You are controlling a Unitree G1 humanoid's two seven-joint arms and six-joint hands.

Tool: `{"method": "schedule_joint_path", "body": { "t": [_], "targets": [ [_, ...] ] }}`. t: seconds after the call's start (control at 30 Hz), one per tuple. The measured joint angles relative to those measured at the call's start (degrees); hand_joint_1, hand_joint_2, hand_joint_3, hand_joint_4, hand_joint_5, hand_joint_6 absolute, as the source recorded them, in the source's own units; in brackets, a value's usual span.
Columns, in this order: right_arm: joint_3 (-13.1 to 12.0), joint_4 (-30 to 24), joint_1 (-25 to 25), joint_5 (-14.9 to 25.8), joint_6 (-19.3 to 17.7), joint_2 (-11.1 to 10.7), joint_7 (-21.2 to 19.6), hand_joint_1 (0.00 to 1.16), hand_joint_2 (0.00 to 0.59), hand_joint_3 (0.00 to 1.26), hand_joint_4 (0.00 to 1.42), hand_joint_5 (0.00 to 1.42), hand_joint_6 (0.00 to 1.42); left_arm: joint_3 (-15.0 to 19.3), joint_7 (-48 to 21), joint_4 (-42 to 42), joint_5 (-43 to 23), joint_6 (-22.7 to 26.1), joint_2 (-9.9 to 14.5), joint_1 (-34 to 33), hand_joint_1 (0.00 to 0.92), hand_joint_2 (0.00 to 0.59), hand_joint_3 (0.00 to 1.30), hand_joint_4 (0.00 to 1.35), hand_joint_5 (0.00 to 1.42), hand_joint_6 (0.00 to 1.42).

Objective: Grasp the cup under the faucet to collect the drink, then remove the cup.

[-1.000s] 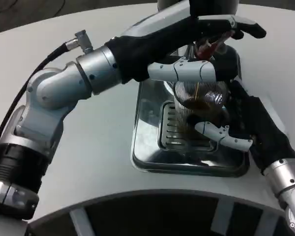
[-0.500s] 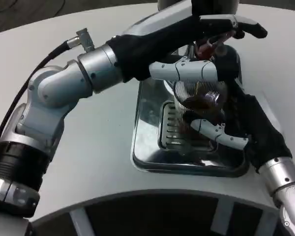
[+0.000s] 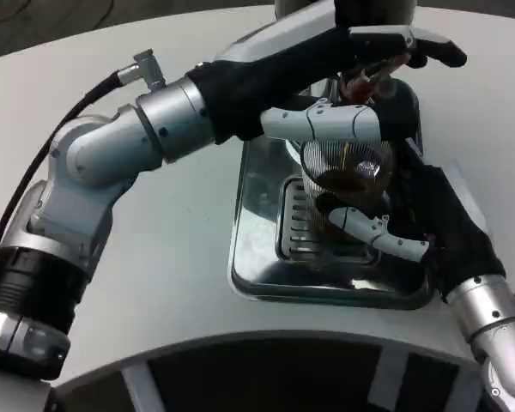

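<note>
Right hand gripping cup holding dark drink, left hand on faucet lever, grip unclear

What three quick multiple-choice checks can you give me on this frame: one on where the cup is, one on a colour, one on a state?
1. Where does the cup stand?
A. On the bare white table
B. Over the slotted grate of the metal drip tray
C. On the left forearm

2. What colour is the drink in the cup?
A. Dark brown
B. Clear
C. Bright green

3. What is the right hand doing?
A. Lying flat on the table
B. Hanging apart from the cup
C. Holding the cup

Answers:
1 B, the cup sits above the grate inside the steel tray, under the faucet.
2 A, dark brown liquid shows through the clear ribbed wall.
3 C, its white and black fingers wrap the cup's lower part, while the left hand is up at the faucet.
</note>
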Motion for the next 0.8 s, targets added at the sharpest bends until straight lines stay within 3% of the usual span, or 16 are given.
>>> {"method": "schedule_joint_path", "body": {
  "t": [0.8],
  "targets": [
    [2.33, 1.43, -0.16, -5.10, -0.84, 4.66, -9.06, 0.80, 0.228, 0.19, 0.25, 0.32, 0.14, 0.00, -0.01, -0.91, 0.17, 0.62, 0.40, 0.02, 0.000, 0.118, 0.26, 0.19, 0.20, 0.11]
  ]
}}
